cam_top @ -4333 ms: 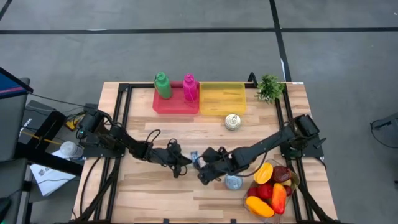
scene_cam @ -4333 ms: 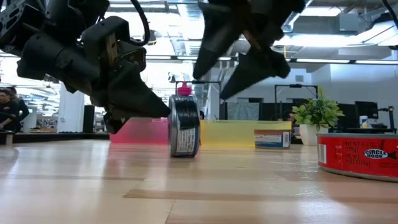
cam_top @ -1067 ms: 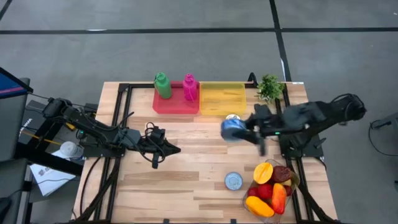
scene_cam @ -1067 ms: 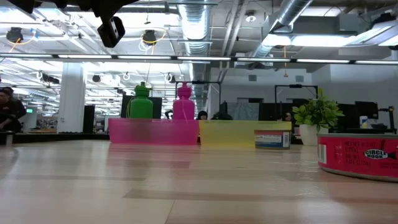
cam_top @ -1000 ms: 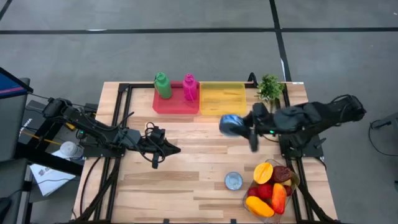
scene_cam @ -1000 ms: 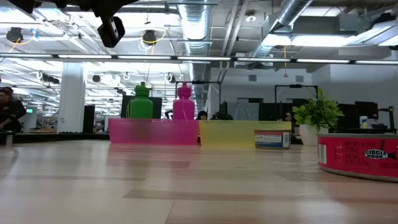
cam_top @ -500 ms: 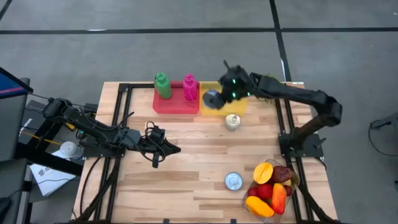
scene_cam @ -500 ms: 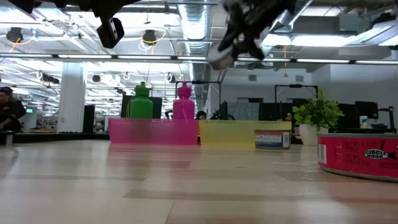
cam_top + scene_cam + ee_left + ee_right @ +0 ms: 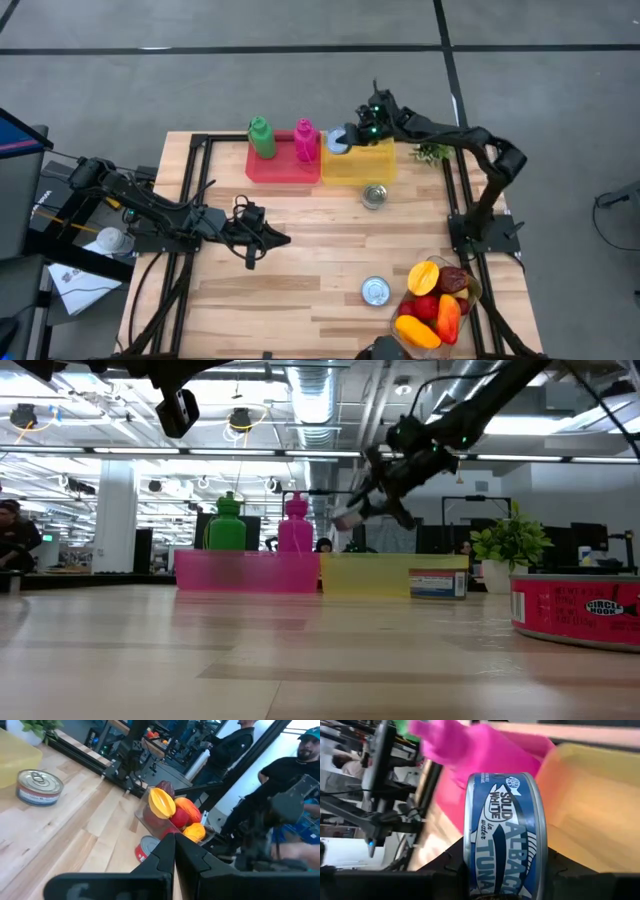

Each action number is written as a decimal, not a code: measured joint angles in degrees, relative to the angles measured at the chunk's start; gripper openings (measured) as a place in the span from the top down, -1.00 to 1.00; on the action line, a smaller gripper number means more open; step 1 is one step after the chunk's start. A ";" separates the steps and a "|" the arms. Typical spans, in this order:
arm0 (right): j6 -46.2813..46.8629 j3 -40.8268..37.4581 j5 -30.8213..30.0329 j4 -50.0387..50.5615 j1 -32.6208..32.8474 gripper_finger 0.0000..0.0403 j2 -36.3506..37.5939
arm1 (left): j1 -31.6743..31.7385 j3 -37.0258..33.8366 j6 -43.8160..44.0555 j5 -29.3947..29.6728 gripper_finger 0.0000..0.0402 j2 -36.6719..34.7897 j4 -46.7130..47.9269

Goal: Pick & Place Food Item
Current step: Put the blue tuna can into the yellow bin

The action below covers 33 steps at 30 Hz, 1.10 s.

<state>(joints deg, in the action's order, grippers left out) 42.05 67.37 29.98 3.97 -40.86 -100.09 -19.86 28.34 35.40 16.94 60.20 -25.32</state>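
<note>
We have the blue tuna can (image 9: 504,836) clamped between the fingers of our right end effector (image 9: 343,139), lifted clear of the desk (image 9: 300,300) and carried to the far side, where it hangs over the left end of the yellow bin (image 9: 372,160), close to the pink bin (image 9: 283,168) beside it. In the right wrist view the can stands on edge between the two dark fingers, its "solid white albacore tuna" label facing us, with the yellow bin's floor beyond it and the pink bottle (image 9: 470,745) off to one side. The low view shows the can still above the bin's rim, not inside it.

So we judge the pick done and the carry nearly done; what remains is to lower the can into the yellow bin, let go and back away. Since the can sits near the edge shared with the pink bin, we would nudge it further over the yellow one before release.

Our left end effector (image 9: 284,238) waits high over the middle of the desk, fingers together and empty.

Two more cans are on the desk: one (image 9: 375,195) just in front of the yellow bin and one (image 9: 376,291) beside the fruit bowl (image 9: 440,295).
</note>
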 joint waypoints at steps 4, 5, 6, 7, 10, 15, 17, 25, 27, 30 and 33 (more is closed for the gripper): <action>-0.47 -0.11 -1.48 -0.03 -0.10 0.35 -3.86 | 0.00 0.00 -0.04 1.78 1.00 0.00 0.02; -0.49 -0.11 -2.00 -0.06 -0.02 0.35 -4.64 | 0.00 0.00 -0.02 2.23 1.00 0.00 0.04; -0.54 -0.11 -2.53 -0.44 0.18 0.35 -5.46 | 0.00 0.00 0.00 2.30 1.00 0.00 0.04; -0.57 -0.11 -2.66 -1.09 0.43 0.35 -6.29 | 0.00 0.00 0.00 2.32 1.00 0.00 0.02; -0.46 -0.10 -3.91 -1.54 0.88 0.35 -7.89 | 0.00 0.00 0.80 2.33 1.00 0.02 0.04; -0.48 0.09 -12.08 -1.69 2.38 0.35 -8.22 | 0.00 0.00 1.22 2.35 1.00 0.02 0.04; -0.48 0.09 -14.48 -1.61 2.74 0.35 -8.23 | 0.00 0.00 1.31 2.35 1.00 0.02 0.00; -0.46 0.11 -16.97 -1.54 2.95 0.35 -8.24 | 0.00 0.00 1.55 2.35 1.00 0.02 0.00; -0.46 0.11 -16.97 -2.07 2.95 0.35 -8.24 | 0.00 0.00 1.55 2.35 1.00 0.02 0.01; -0.43 0.19 -17.29 -3.80 2.95 0.35 -9.02 | 0.00 0.00 1.55 2.35 1.00 0.02 0.00; 0.50 0.22 -16.72 -4.74 3.05 0.35 -10.62 | 0.00 0.00 1.55 2.36 1.00 0.02 0.00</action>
<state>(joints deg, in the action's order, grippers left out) 42.55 67.59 13.27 -0.77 -37.81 -110.71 -19.86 28.34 36.95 19.30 60.23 -25.32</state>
